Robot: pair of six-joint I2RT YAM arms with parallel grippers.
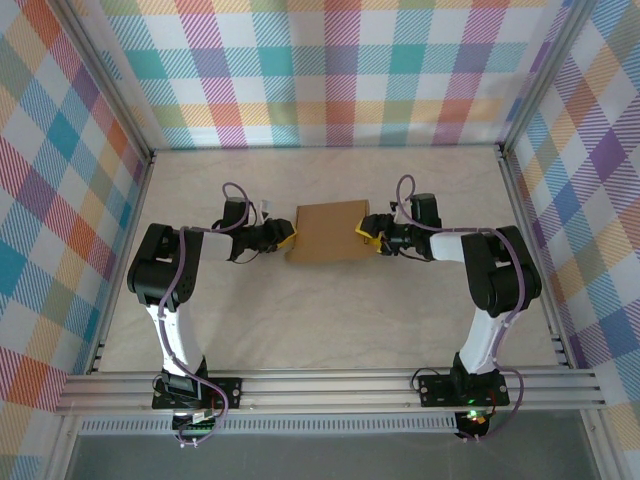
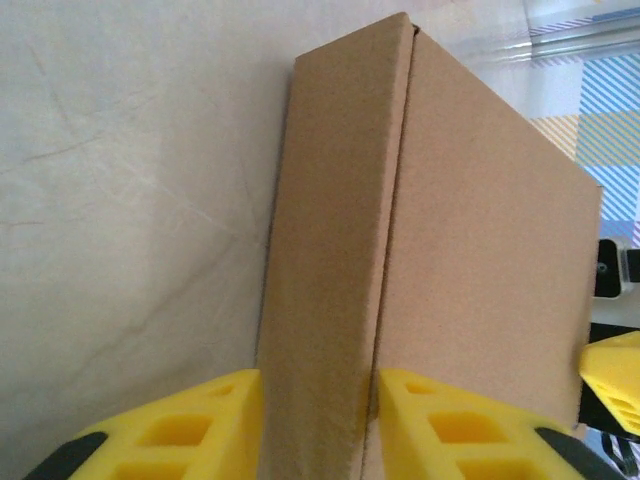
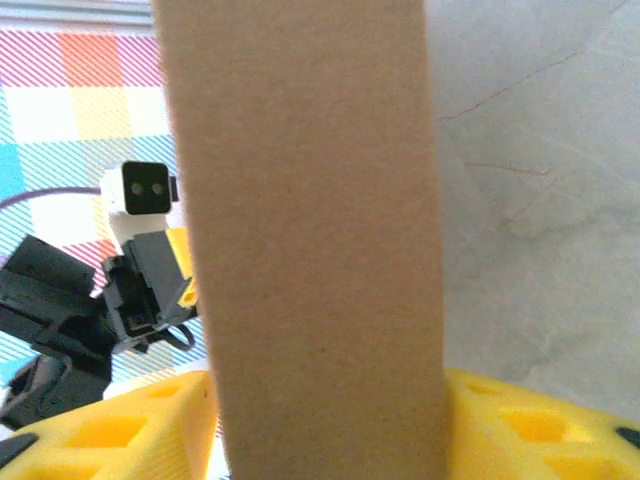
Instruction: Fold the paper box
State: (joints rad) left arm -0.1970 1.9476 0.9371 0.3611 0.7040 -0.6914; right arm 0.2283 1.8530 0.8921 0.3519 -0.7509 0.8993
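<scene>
Paper box [image 1: 327, 233], 1, seemingly clamped by 2 grippers: left gripper [image 1: 288, 237], right gripper [image 1: 368, 232].

Bright, even light, faint shadows (paper box [image 3: 310, 250] blurred up close)

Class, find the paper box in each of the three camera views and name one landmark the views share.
Top external: the paper box sits at picture centre on the pale tabletop.
Left wrist: it runs from bottom centre up to the right.
Right wrist: a tall brown band down the middle.
Shared landmark: the pale tabletop beside it.
</scene>
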